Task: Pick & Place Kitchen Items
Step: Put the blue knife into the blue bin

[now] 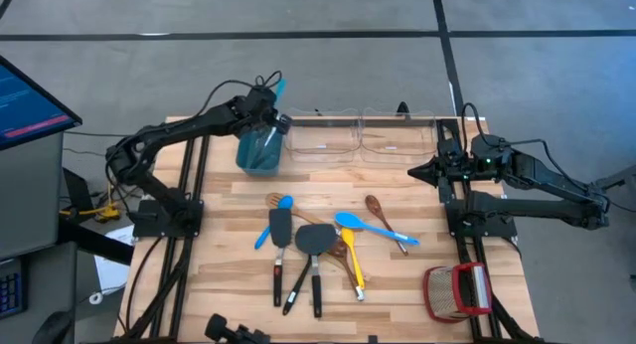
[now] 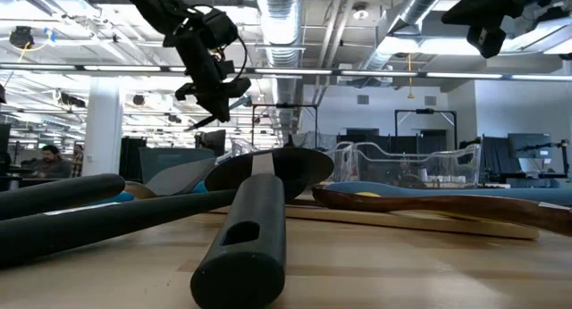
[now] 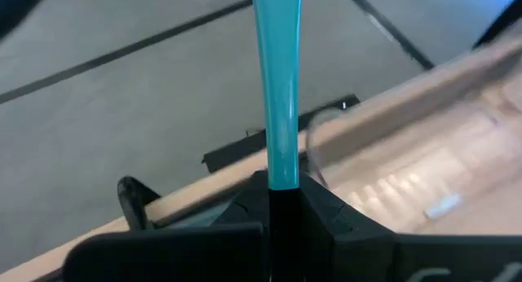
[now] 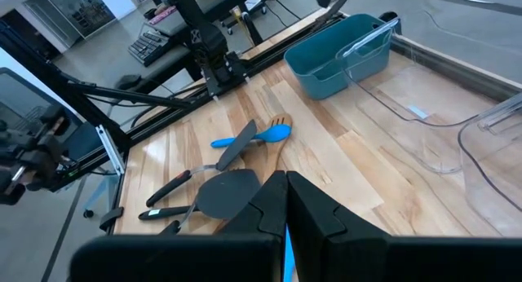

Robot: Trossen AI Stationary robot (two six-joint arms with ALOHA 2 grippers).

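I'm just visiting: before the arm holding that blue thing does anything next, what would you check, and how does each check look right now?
1. Left gripper jaws shut on the teal-handled utensil: ok.
2. Utensil positioned over the teal bin: ok, the gripper is above its far end in the high view.
3. Bin has room: cannot tell; something lies inside, its contents unclear.
4. Right gripper out of the way: ok, it sits by the right rail with jaws shut, holding nothing.
5. Clear containers beside the bin not in the path: ok.
6. Utensils left on the table: not ok, several still lie mid-table.
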